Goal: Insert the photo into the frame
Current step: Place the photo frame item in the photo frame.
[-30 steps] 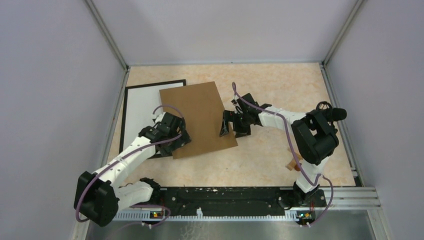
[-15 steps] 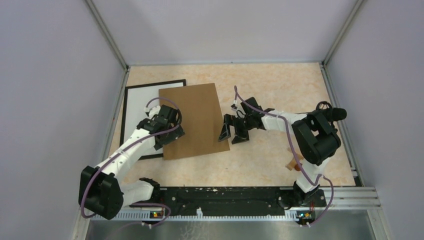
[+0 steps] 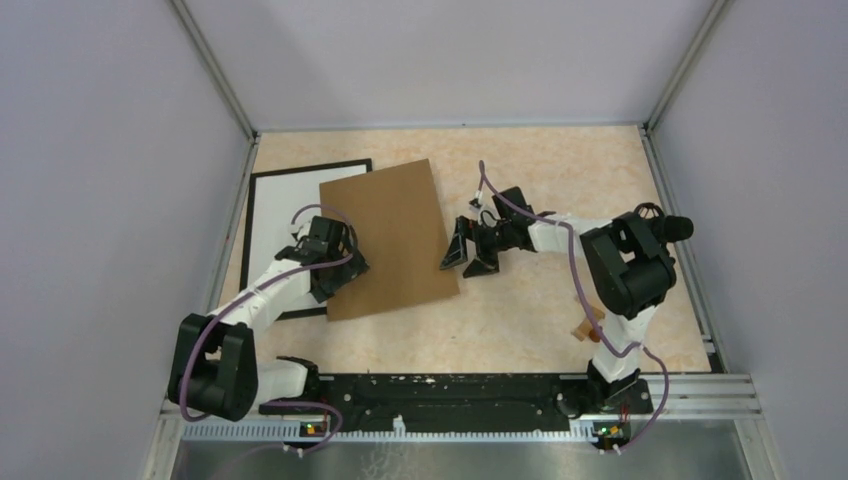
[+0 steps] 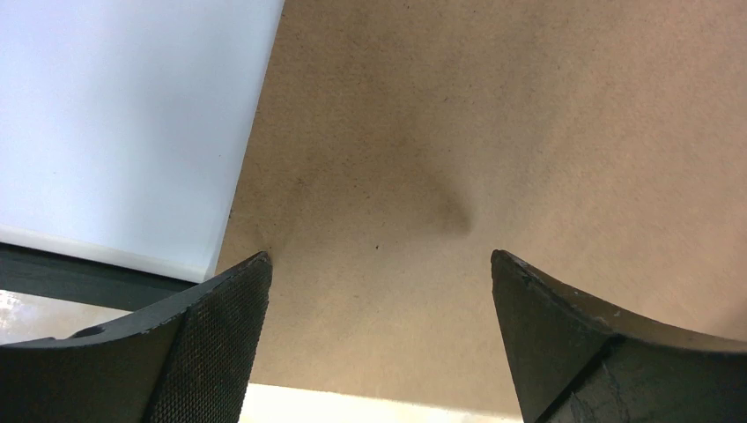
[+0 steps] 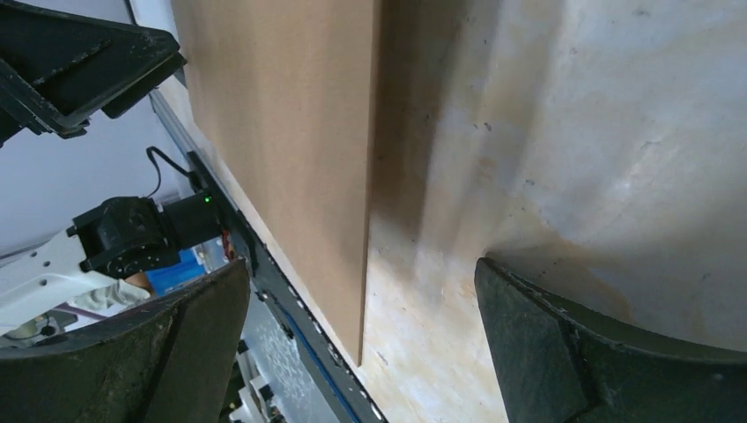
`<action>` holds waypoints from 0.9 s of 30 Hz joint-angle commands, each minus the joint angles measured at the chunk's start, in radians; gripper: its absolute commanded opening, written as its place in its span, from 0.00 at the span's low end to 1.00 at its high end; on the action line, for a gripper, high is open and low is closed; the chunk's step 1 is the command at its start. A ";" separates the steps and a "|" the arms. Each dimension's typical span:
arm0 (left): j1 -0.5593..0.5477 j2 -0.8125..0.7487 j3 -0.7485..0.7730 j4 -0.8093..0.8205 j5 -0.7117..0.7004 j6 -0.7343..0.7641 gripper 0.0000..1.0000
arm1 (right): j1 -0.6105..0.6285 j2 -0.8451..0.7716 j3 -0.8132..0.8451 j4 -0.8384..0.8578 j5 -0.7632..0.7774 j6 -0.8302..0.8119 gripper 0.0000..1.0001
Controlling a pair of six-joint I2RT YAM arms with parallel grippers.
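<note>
Looking at a clear leftward swing of the brown board's near side since a second back, near corner pulled in toward the frame, with the left gripper tucked further left and the right gripper still at the board's right edge. Guessing photo face down for that board, but can't confirm from the plain brown side. Task-wise, maybe halfway: board lying flat on the tabletop, left part overlapping the frame's white inside, right part out past the black border and skewed against it. Still needs shifting left, squaring up and dropping inside the border. Left jaws spread wide, low over the board's near-left corner right by the white area, gripping nothing; can't tell about actual contact. Right jaws also fully spread and empty, lined up across the board's right edge, one finger over bare tabletop.
</note>
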 commanded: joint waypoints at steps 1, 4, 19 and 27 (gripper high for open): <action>0.056 0.007 -0.078 0.096 0.007 0.011 0.98 | -0.020 0.075 0.017 0.056 0.095 -0.025 0.98; 0.081 0.029 -0.107 0.109 0.016 0.017 0.98 | -0.022 0.111 0.053 0.072 0.091 -0.026 0.98; 0.101 0.038 -0.053 0.095 0.049 0.097 0.98 | 0.015 0.251 0.057 0.574 -0.093 0.225 0.52; 0.262 0.019 0.156 0.145 0.137 0.264 0.98 | 0.023 0.296 0.009 0.826 -0.098 0.324 0.13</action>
